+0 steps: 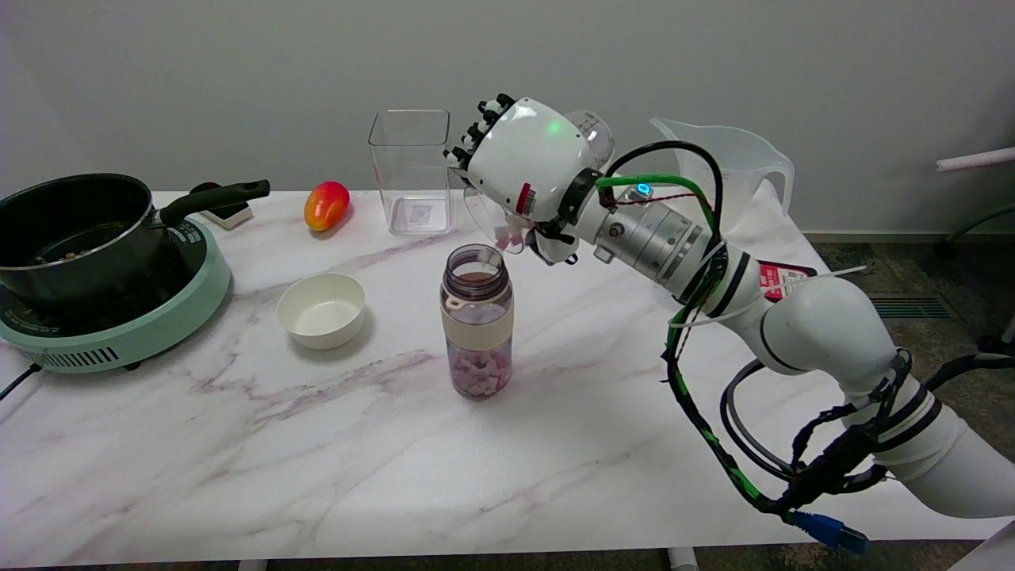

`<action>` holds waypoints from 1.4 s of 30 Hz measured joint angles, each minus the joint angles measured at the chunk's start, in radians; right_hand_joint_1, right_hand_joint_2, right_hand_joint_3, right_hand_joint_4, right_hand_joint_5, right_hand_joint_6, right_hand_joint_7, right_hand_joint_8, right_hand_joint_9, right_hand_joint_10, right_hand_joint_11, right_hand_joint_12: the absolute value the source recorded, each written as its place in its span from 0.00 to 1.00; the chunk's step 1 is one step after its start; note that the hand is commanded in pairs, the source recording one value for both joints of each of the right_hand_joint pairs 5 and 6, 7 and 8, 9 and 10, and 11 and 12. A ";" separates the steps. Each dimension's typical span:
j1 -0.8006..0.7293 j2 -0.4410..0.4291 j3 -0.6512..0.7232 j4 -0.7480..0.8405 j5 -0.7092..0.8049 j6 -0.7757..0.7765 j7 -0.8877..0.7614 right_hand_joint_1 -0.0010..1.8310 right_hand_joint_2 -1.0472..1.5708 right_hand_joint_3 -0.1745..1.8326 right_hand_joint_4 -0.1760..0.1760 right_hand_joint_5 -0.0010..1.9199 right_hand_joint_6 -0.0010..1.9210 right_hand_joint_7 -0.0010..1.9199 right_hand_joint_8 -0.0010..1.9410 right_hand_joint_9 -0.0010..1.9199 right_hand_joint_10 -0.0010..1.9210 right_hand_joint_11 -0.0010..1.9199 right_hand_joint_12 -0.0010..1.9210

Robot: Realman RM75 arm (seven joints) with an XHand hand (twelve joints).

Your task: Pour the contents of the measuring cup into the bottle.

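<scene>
- Right hand [527, 170] grips the measuring cup [507, 214], tipped steeply so its lip hangs just above the bottle [476, 331] mouth (fingers mostly hidden behind the hand's back).
- Pink and white chunks sit in the bottle's base; a few cling at the cup's lip, so I judge the pour nearly done.
- At ten o'clock a white bowl [321, 309]; at twelve a clear container [411, 170], both well apart.

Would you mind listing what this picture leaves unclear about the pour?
- Measuring cup, head view: mostly hidden behind the right hand; how much is left inside cannot be told.
- Hand's grip, head view: its fingers lie on the far side, behind its white back.
- Bottle, head view: tinted wall and pale band blur the pink and white pieces at the bottom.
- Pot, head view: contents too dark to tell.
</scene>
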 measured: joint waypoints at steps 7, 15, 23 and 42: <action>0.001 0.000 0.000 0.002 -0.009 -0.002 0.002 0.83 0.35 0.76 0.50 0.44 0.44 0.61 0.60 0.57 0.57 0.43 0.43; 0.002 0.000 0.002 0.003 -0.015 -0.006 0.000 0.83 0.35 0.76 0.50 0.44 0.44 0.61 0.60 0.57 0.57 0.43 0.43; 0.002 0.000 0.007 0.005 -0.027 -0.013 -0.001 0.83 0.35 0.76 0.50 0.45 0.45 0.61 0.61 0.58 0.58 0.43 0.43; 0.003 0.001 0.013 0.016 -0.067 -0.033 -0.003 0.82 0.39 0.71 0.50 0.46 0.46 0.62 0.62 0.59 0.59 0.44 0.44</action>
